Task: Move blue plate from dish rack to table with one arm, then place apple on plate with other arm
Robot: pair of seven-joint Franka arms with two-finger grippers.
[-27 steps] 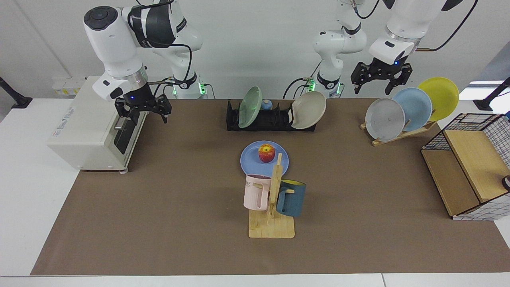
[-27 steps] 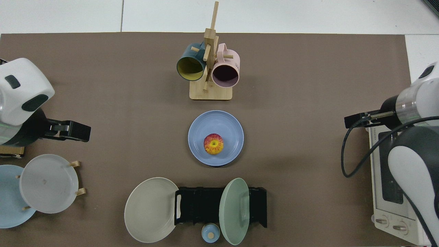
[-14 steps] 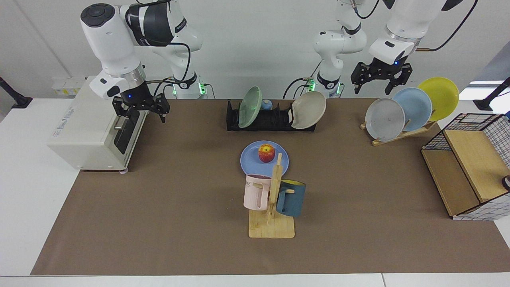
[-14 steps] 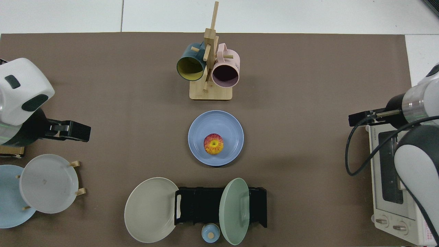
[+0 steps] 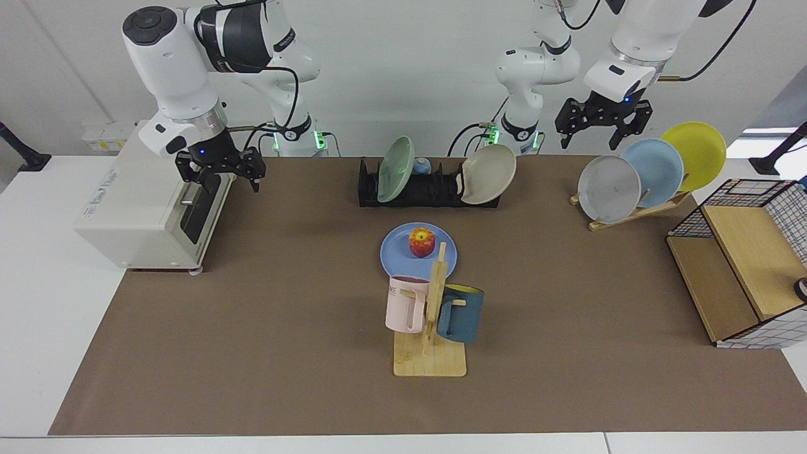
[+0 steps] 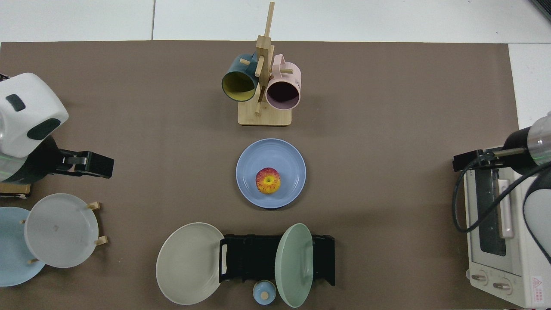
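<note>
The blue plate (image 6: 286,155) is a round, shallow, matte disc lying flat on the brown mat of the table (image 6: 387,107), dead centre, between the mug tree (image 6: 261,86) and the black rack (image 6: 249,258). The apple (image 6: 268,180) sits on it, a bit off middle, stem end facing up, glossy red with yellow streaks. Being round, neither really has a long axis.

The rack is low and slotted and runs lengthwise along the table's back edge. A green plate (image 5: 396,161) stands tilted in it and a beige plate (image 5: 489,174) leans at its end.

Right arm is bent down over the corner of the white toaster oven (image 5: 135,208), wrist pointing down, right tool (image 5: 219,180) spread with nothing between its fingers. Left arm hangs up by the wooden plate stand (image 5: 637,208) holding grey, pale blue and yellow plates, left tool (image 5: 603,132) also spread and holding nothing, well apart from the blue plate.
</note>
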